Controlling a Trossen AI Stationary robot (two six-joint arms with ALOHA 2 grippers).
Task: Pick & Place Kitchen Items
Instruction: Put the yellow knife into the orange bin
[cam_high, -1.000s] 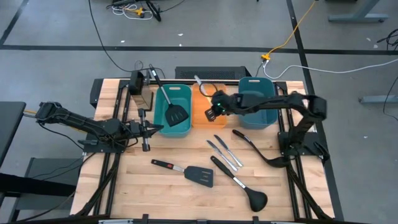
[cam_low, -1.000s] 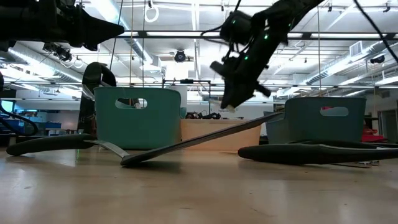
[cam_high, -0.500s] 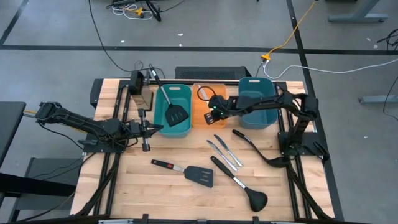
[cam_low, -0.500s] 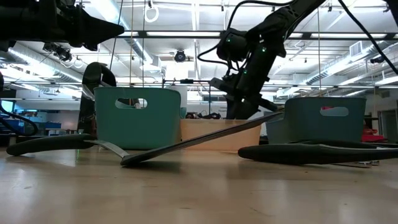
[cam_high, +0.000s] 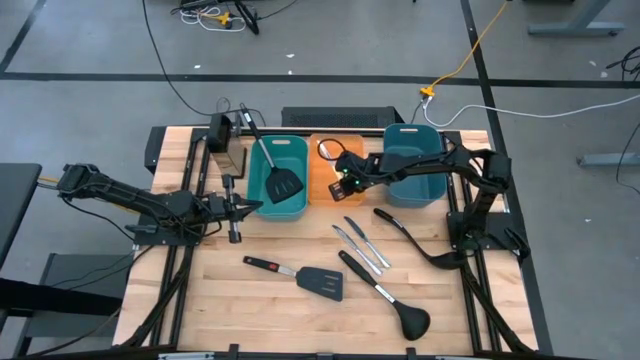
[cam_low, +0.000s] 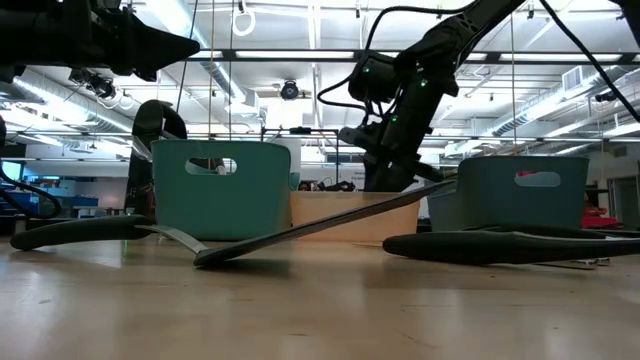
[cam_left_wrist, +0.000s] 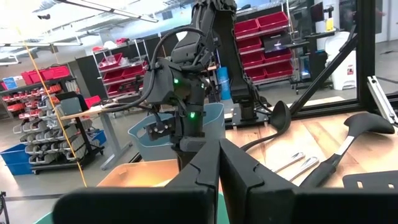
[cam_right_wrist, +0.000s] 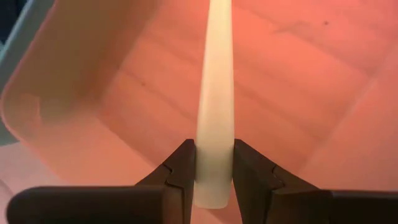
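Observation:
My right gripper (cam_high: 341, 184) reaches down into the orange bin (cam_high: 322, 192), shut on a pale yellowish stick-like utensil (cam_right_wrist: 216, 93). My left gripper (cam_high: 250, 206) waits shut and empty beside the left teal bin (cam_high: 262, 208). A black slotted spatula (cam_high: 283, 183) lies in that bin, its handle leaning over the far rim. On the table lie a second spatula (cam_high: 303, 276), two black ladles (cam_high: 388, 297) (cam_high: 412, 243) and silver knives (cam_high: 360, 245). My right gripper pinches the pale utensil's handle (cam_right_wrist: 214, 163) between its two fingers, close to the handle's near end. The fingers slant down from the table's right side. The utensil runs on away from the fingers, over the orange bin's floor; its far end lies outside the wrist view.
A second teal bin (cam_high: 428, 190) stands right of the orange one, under my right arm. The three bins sit side by side along the table's far edge. Bare wood shows at the near left of the table (cam_high: 220, 310).
My right gripper has sunk into the orange bin, shifted slightly toward the table's near edge and tipped more steeply down, staying shut on the pale utensil. The utensil, which stuck out past the bin's far rim, now lies lower, within the bin.

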